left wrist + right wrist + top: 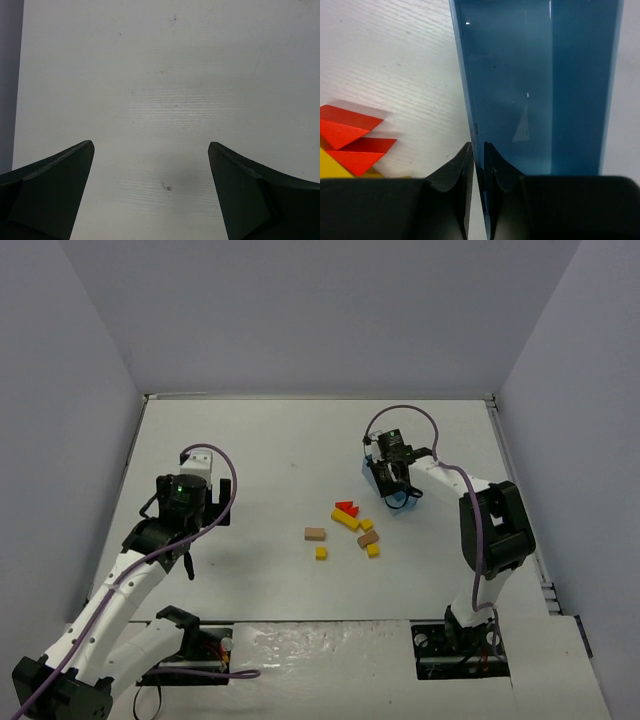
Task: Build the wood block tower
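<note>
Your wood blocks (368, 538) are not stacked. In the top view they lie loose on the table (250, 450) just right of the frame's centre, all in one layer as far as you can make out. Two red wedges (345, 507) sit at the top of the cluster, with a long yellow piece (346, 520) right below them. A tan block (315, 534) and a small yellow cube (321, 553) lie a little apart at the cluster's left. At this size you cannot tell which neighbours actually touch.

The right wrist view shows the wedges in its lower left, cut off by the frame edge. A yellow corner beneath them is mostly hidden behind the gripper body.

Your right gripper (479, 160) is just above and right of the cluster in the top view. Its fingers are pressed together on the thin near wall of the blue box (540, 90). The box runs out of the top of the wrist frame, so its far end is unseen. From above the wrist covers most of the box, and only slivers of blue show.

Your left gripper (151, 144) is spread wide over bare table, with only the two dark fingertips showing in the lower corners. In the top view it hangs at the left of the frame, well apart from the blocks.
</note>
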Controlling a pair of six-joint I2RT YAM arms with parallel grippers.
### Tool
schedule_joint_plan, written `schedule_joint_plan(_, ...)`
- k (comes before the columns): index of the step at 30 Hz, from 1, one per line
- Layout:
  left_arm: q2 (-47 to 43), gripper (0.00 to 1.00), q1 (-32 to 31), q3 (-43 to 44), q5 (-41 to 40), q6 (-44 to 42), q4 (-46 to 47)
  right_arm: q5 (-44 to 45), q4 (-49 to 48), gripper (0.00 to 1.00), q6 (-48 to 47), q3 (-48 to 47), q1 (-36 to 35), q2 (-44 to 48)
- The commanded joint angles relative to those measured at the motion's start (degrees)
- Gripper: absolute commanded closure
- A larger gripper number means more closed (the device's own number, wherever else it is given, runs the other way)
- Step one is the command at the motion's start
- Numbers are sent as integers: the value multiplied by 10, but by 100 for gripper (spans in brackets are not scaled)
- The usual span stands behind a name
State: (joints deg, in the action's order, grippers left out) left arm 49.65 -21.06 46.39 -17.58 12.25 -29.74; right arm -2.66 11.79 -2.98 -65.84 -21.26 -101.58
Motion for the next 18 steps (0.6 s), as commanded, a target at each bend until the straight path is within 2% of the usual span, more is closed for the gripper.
schedule_joint_plan(1,-3,3,-1,34,3,8,19,56,-15,98,-4,-54,54,11)
schedule_joint_plan(8,-13,3,-1,34,0,8,17,47,-13,100,-27,-176,159,-45)
schedule_joint_plan(18,-8,3,-1,34,4,9,17,7,-13,100,-54,-342,247,-204)
